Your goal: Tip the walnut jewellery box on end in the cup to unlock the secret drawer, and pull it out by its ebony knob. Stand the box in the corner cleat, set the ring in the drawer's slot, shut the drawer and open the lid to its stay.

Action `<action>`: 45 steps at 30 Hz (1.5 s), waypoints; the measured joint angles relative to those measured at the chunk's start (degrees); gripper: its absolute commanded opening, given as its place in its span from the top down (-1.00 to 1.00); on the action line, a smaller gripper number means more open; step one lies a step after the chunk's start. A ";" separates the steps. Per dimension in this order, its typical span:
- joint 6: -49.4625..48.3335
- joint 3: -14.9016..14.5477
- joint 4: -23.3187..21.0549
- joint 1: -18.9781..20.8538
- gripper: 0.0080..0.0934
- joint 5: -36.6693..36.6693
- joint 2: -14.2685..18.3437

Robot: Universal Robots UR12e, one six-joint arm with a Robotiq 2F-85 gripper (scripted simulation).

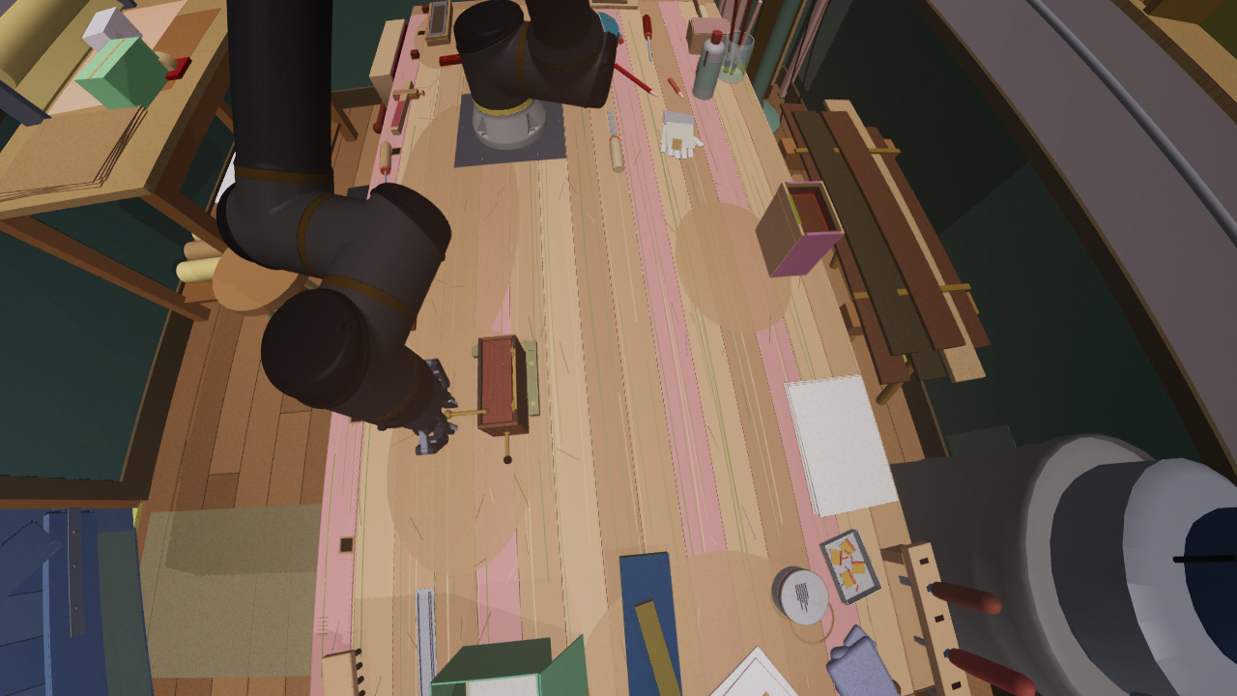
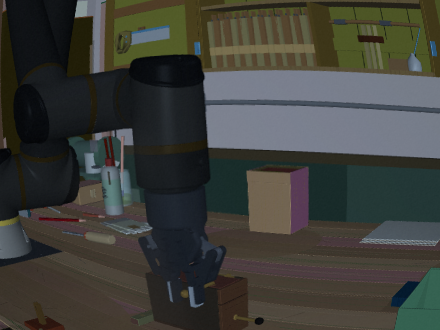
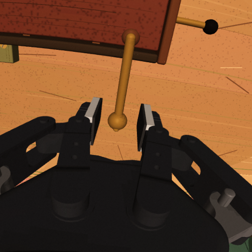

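Note:
My gripper [image 3: 117,124] [image 1: 439,418] [image 2: 189,291] sits low over the bench on the near-left side of the walnut jewellery box [image 1: 503,383] [image 2: 220,300] [image 3: 84,25], open and holding nothing, with the ball end of a brass rod [image 3: 117,121] [image 1: 467,413] between its fingers. The rod sticks out from the box's lid. The box stands in the olive corner cleat [image 1: 529,374]. The ebony knob [image 3: 210,26] [image 1: 508,460] [image 2: 259,320] juts from the box's end on a thin brass stem. The ring is not in sight.
The tan cup with a magenta side [image 1: 797,228] [image 2: 278,199] stands on the far right of the bench. A white sheet [image 1: 839,443] lies near the right edge. Bottles and hand tools [image 1: 708,65] crowd the bench end by the arm's base.

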 measured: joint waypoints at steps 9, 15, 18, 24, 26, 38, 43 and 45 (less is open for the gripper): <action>0.00 0.01 -0.01 0.00 0.30 0.00 0.01; 0.00 0.01 -0.01 0.00 0.58 0.00 0.01; 0.00 0.01 0.00 0.00 0.72 0.00 0.01; 0.00 0.01 0.01 0.00 1.00 0.00 0.00; 0.00 0.01 0.00 0.00 1.00 0.00 0.00; 0.14 0.01 -0.07 0.13 1.00 -0.36 -0.03; 0.40 0.01 -0.22 0.40 1.00 -1.06 -0.09; 0.56 0.01 -0.31 0.56 1.00 -1.47 -0.13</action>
